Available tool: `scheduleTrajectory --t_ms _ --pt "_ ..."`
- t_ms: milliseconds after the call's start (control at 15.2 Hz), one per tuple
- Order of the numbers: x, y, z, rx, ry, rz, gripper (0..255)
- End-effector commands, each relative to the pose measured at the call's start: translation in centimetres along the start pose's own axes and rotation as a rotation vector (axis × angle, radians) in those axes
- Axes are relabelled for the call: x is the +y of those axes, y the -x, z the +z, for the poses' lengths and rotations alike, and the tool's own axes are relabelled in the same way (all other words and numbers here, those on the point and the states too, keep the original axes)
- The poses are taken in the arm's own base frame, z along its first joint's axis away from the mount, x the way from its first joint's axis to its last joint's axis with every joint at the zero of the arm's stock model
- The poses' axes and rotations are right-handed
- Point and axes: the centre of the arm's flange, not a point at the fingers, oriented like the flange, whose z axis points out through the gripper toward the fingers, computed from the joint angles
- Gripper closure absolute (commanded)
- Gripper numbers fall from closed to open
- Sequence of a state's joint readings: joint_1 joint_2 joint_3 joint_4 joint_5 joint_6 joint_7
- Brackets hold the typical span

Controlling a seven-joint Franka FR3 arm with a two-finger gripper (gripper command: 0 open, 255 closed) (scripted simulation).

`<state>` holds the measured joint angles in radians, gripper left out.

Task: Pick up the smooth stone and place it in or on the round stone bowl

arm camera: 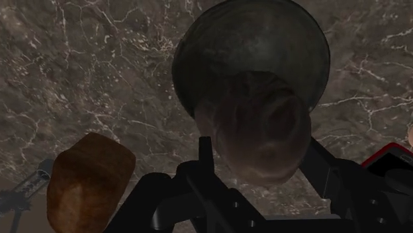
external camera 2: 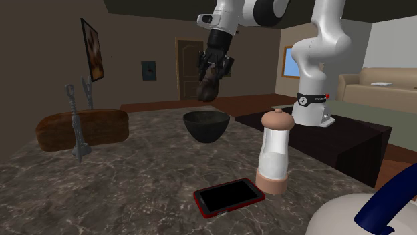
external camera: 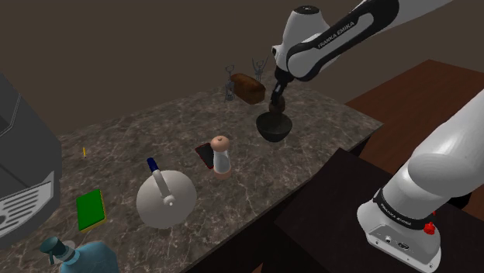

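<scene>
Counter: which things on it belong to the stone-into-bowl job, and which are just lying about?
Job: stone clasped in the end effector; dark bowl below it.
Lying about: bread loaf, corkscrew, grinder, phone, green sponge, white domed item.

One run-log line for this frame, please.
stage: carry | gripper: shut on stone | stone: in the air over bowl, not touching | bowl: upright on counter

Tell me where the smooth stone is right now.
In the second exterior view the brownish stone hangs clasped in the gripper, above the dark bowl and to the right of the brown loaf.
</scene>
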<state>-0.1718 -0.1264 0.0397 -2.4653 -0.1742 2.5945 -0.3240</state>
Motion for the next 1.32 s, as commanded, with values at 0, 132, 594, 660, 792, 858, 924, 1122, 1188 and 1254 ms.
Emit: scheduleTrajectory --t_ms 0,132,594,660,792,858,924,1122,1188,1254 --pt "-0.2 0.2 1.0 0.001 0.000 0.000 255" --pt "-0.4 0.4 2.0 0.001 0.000 0.000 255" --pt "-1.1 1.1 5.6 0.001 0.000 0.000 255" --pt "-1.2 1.2 5.8 0.001 0.000 0.000 255" --pt "-1.2 1.2 5.8 0.001 0.000 0.000 255" --pt "-1.2 1.2 5.8 0.001 0.000 0.000 255" --pt "-1.2 1.2 5.8 0.001 0.000 0.000 255" --pt "-1.2 1.2 5.8 0.001 0.000 0.000 255" --pt "-1.2 1.2 5.8 0.001 0.000 0.000 0" --pt "-1.2 1.2 5.8 0.001 0.000 0.000 0"
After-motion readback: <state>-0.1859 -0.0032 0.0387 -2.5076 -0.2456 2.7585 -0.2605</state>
